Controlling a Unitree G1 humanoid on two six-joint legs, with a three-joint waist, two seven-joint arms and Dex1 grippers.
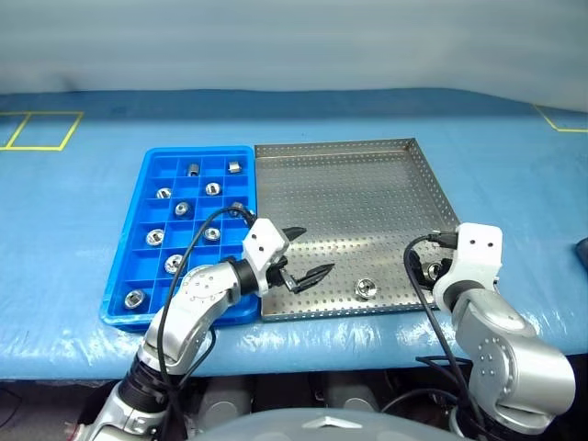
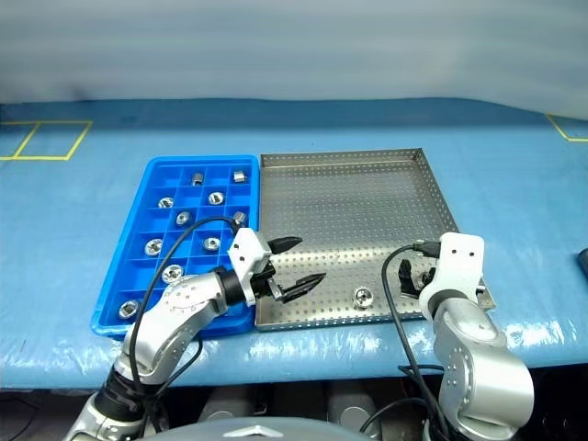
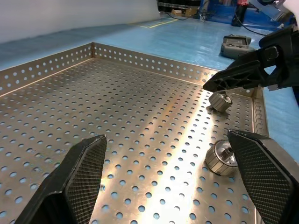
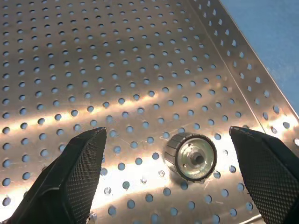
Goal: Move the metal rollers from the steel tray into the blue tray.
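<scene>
The steel tray (image 1: 340,193) lies centre-right on the blue table, with the blue tray (image 1: 197,152) touching its left side. Several metal rollers (image 1: 212,188) sit in the blue tray's compartments. One roller (image 1: 367,288) rests near the steel tray's front rim. My left gripper (image 1: 316,250) hovers open over the steel tray's front-left corner, left of that roller (image 3: 220,158). My right gripper (image 4: 166,133) is open above the front-right corner, with a second roller (image 4: 190,156) lying on the tray between its fingers, untouched. That roller (image 3: 219,100) also shows beneath the right fingers (image 3: 243,74).
Yellow tape squares (image 1: 41,129) mark the blue cover at the far left and far right. A dark object (image 1: 581,250) lies at the right edge of the table. The table's front edge runs just below both trays.
</scene>
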